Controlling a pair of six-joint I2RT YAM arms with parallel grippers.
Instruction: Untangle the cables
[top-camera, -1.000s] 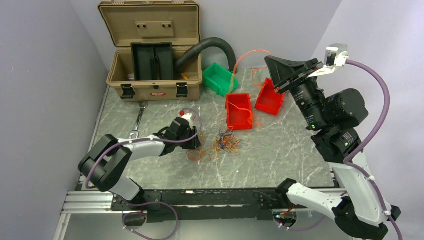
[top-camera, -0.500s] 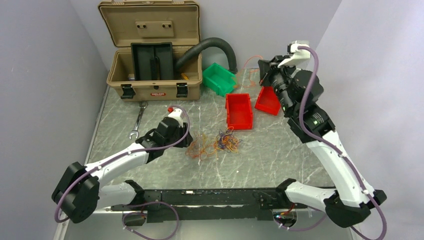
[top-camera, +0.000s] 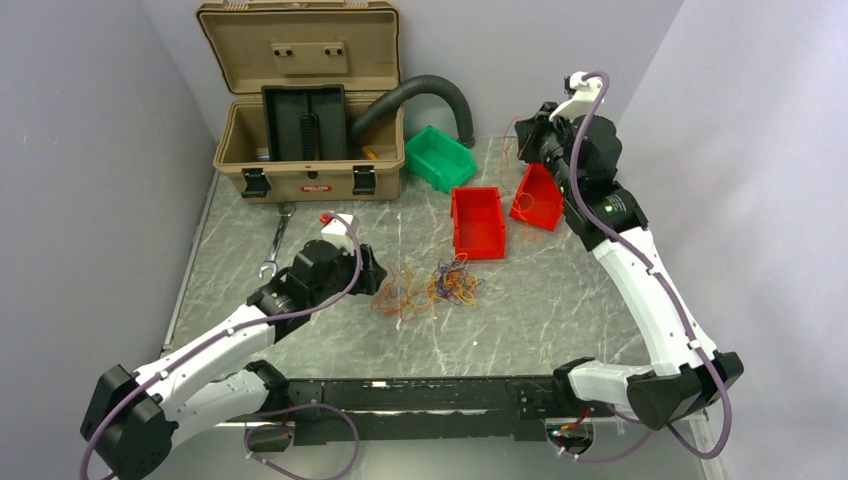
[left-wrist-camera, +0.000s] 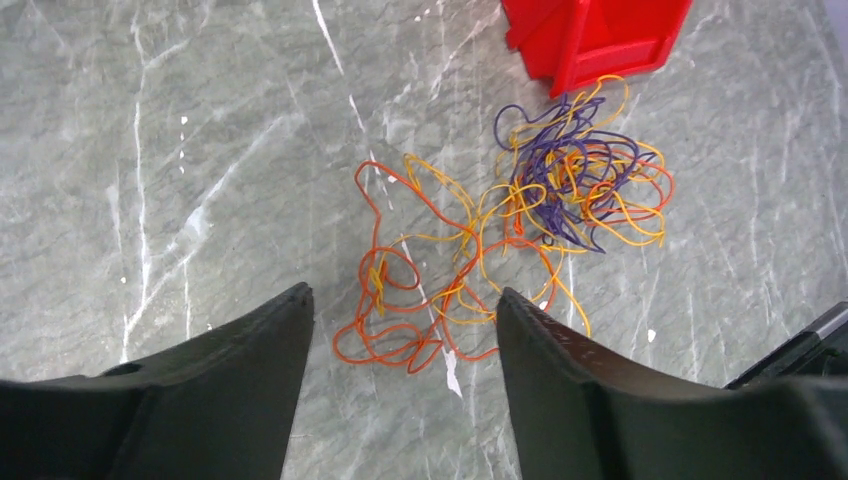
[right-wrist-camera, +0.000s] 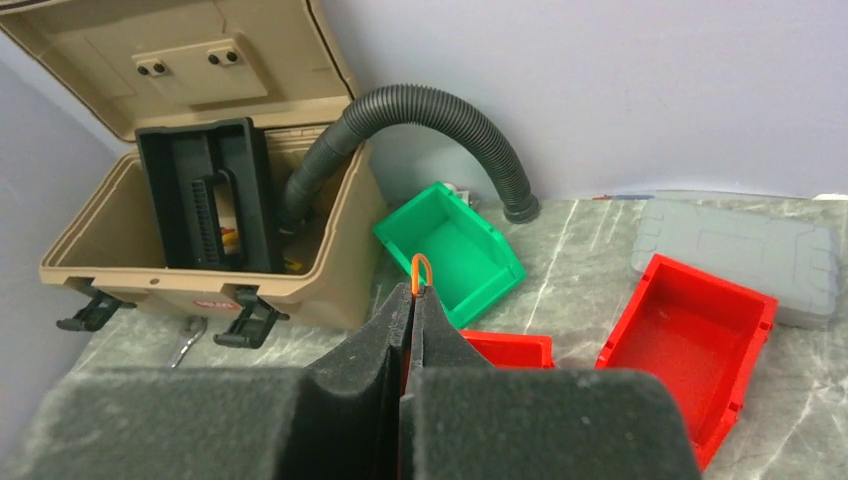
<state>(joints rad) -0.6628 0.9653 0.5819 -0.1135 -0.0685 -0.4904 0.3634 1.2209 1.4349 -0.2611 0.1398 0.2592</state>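
Left gripper (left-wrist-camera: 402, 296): fingers spread wide, holding nothing. It points down at the marble table (top-camera: 560, 300). I cannot tell how high it sits above the surface.

The cables (left-wrist-camera: 520, 225) lie loose on the table in one tangle, right under my left wrist camera. The dark blue-purple strands bunch on the side towards the near red bin (left-wrist-camera: 600, 35), mixed with yellow and orange loops. One yellow loop reaches almost to that bin's corner. Longer orange and yellow loops trail away from it, and the outermost show between my two left fingers. From the top camera, the tangle (top-camera: 437, 288) is mid-table, just in front of the near red bin (top-camera: 478, 222) and just right of my left gripper (top-camera: 372, 276).

Right gripper (right-wrist-camera: 412, 296): foam pads pressed together, pinching one orange strand (right-wrist-camera: 421, 268). A small loop of it stands up out of the seam between the pads. This gripper (top-camera: 530, 130) is raised at the far right of the table, above the second red bin (top-camera: 537, 197) and well apart from the tangle. The top view shows only a faint orange line hanging below it, and I cannot trace where that ends.

Also on the table: green bin (top-camera: 438, 155), open tan toolbox (top-camera: 300, 150), black corrugated hose (top-camera: 425, 88), wrench (top-camera: 275, 240).
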